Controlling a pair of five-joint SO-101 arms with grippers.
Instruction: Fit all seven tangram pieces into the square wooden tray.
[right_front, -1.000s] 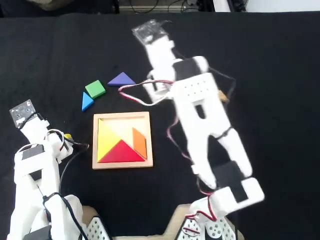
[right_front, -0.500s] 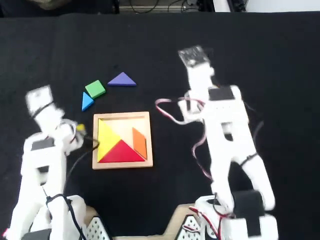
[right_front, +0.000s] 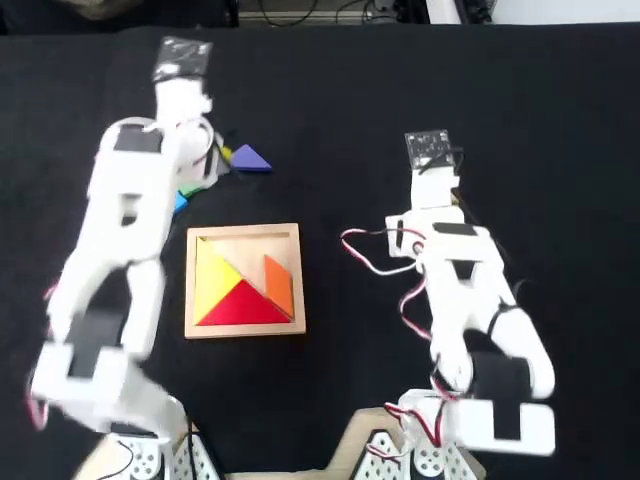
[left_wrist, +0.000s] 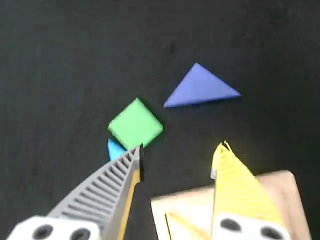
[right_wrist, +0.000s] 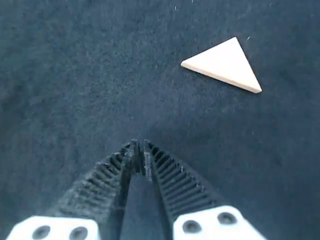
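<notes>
**Left arm swings up to the loose pieces, right arm backs off**

My left arm has shot up from beside the tray to the far cluster of pieces, and my right arm has pulled back from over there to its own side of the tray.

Left gripper (left_wrist: 180, 149) hangs over the black cloth table (right_front: 520, 120) with its jaws partly open and nothing between them. Just past the grey ribbed finger sits the green square block (left_wrist: 135, 125), and the small blue triangle (left_wrist: 116, 148) peeks out from behind that fingertip. The purple-blue triangle (left_wrist: 200, 87) lies a little beyond, apart from both.

The square wooden tray (right_front: 245, 229) sits between my two arms. Inside it, the large yellow triangle (right_front: 213, 280) and the red triangle (right_front: 243, 305) lie touching, and an orange wooden piece (right_front: 280, 283) rests toward my right arm's side. The rest of the floor is bare wood.

Right gripper (right_wrist: 139, 150) is pinched completely closed and holds nothing. A pale cream triangle (right_wrist: 225, 65) lies flat on the cloth ahead of it, well apart from the tips.
</notes>
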